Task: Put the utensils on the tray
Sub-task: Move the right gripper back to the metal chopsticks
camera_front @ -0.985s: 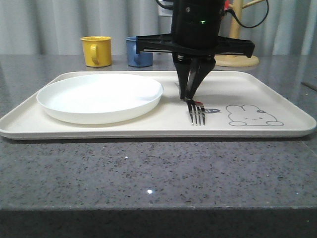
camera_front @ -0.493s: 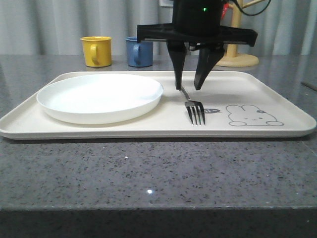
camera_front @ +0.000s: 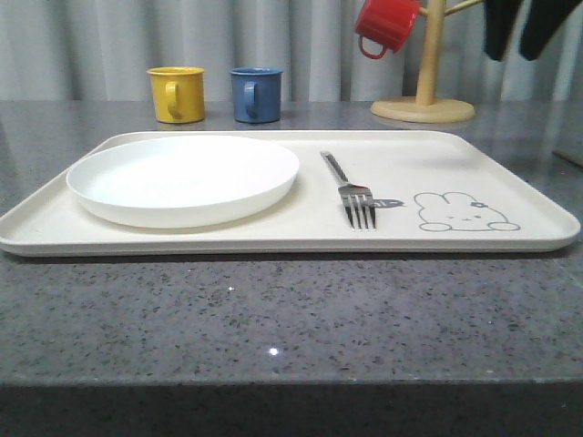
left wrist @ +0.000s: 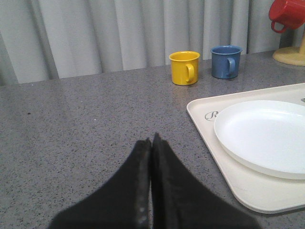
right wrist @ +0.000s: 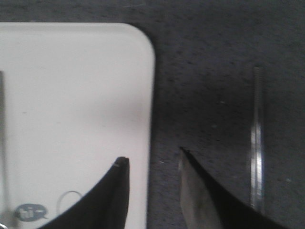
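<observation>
fork (camera_front: 351, 194): done — lies flat on the tray (camera_front: 510, 164), at 3 o'clock of the plate (camera_front: 182, 177)
chopsticks (right wrist: 257, 143): on the counter beside the tray, not yet picked
right gripper (right wrist: 152, 162): jaws apart, empty
left gripper (left wrist: 151, 143): fingers pressed together, empty

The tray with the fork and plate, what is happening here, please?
A robot is laying cutlery on the tray. The fork lies flat on it, beside the white plate, with nothing holding it. The right hand is open and empty, above the tray's edge and the grey table, where a slim silver piece, maybe chopsticks, lies off the tray. The left hand is shut and empty over the table, left of the tray.
</observation>
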### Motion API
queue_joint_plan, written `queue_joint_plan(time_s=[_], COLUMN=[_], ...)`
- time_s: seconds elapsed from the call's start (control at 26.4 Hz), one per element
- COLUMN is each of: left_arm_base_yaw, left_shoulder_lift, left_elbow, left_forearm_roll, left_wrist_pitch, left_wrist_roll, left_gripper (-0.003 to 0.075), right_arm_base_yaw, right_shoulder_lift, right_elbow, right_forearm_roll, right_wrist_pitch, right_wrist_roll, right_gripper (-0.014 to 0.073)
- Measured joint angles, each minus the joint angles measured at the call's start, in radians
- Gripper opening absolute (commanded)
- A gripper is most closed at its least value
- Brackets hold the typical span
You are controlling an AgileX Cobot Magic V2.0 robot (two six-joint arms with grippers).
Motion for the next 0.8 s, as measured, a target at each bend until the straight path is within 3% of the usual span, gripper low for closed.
queue_joint_plan(time_s=[0.34,0.8], left_arm_base_yaw=[0.000,0.000], left_shoulder_lift=[0.000,0.000], left_elbow=[0.000,0.000], left_forearm_roll=[0.000,0.000], left_wrist_pitch=[0.000,0.000], left_wrist_roll=[0.000,0.000], left_gripper=[-0.0018,-0.0018], right_arm_base_yaw=[-0.274,-0.290], right_shoulder_lift=[-0.082,0.010], right_elbow=[0.271,0.363], right_forearm_roll=[0.069,0.109], right_wrist_pitch=[0.000,-0.105], right_wrist_roll=[-0.209,-0.263], right_gripper=[0.0288,0.0282])
